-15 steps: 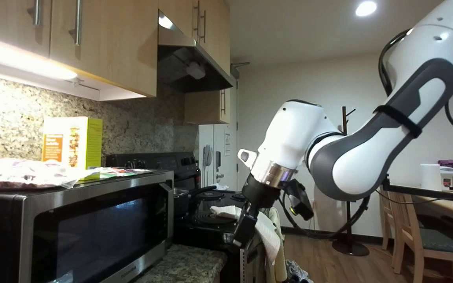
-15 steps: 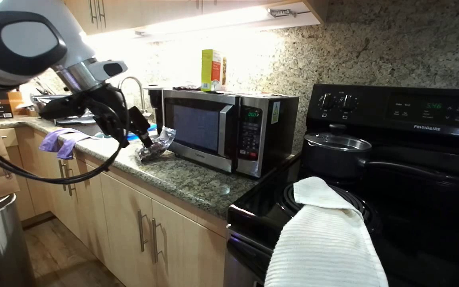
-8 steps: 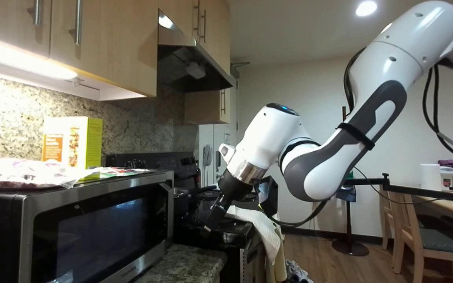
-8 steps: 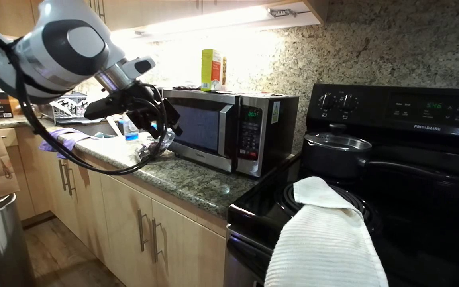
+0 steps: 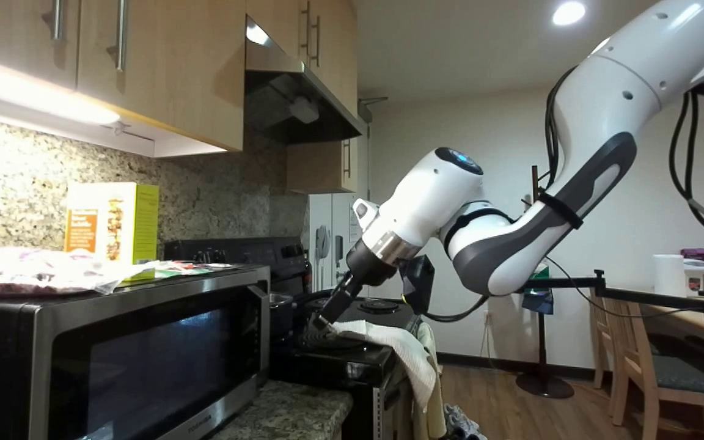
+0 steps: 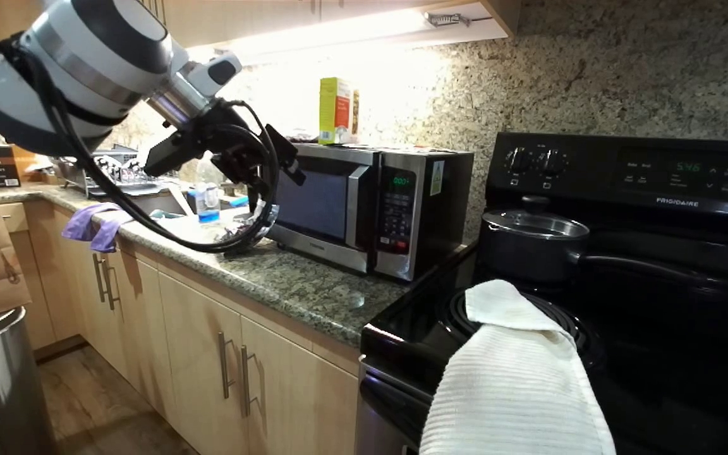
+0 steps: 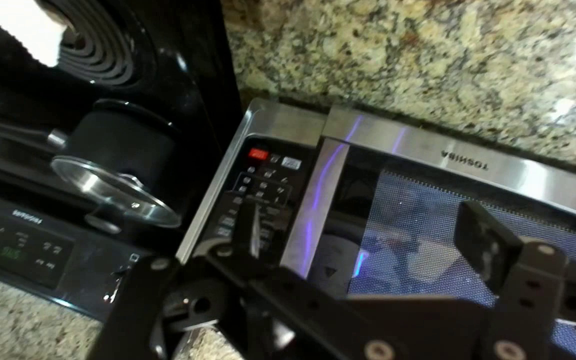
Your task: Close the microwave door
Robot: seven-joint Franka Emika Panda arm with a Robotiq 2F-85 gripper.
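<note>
The microwave door (image 6: 310, 199), with a dark glass window in a silver frame, looks slightly ajar, standing out a little from the control panel (image 6: 395, 212). It also shows in an exterior view (image 5: 162, 360) and in the wrist view (image 7: 418, 240), with its silver handle strip (image 7: 318, 200). My gripper (image 7: 368, 235) is open and empty, its fingers wide apart. In the wrist view one finger overlaps the control panel and the other the door window. In an exterior view the gripper (image 5: 322, 321) hangs in front of the microwave, apart from the door.
A yellow-green box (image 5: 113, 223) and a plastic bag (image 5: 34, 269) lie on the microwave. A crinkled foil packet (image 6: 266, 221) is on the counter. A lidded pot (image 6: 531, 246) and a white towel (image 6: 515, 373) are on the stove. Cabinets (image 5: 175, 67) hang above.
My gripper has moved in toward the microwave and then risen a little, staying open in front of the door. The door shows no visible movement.
</note>
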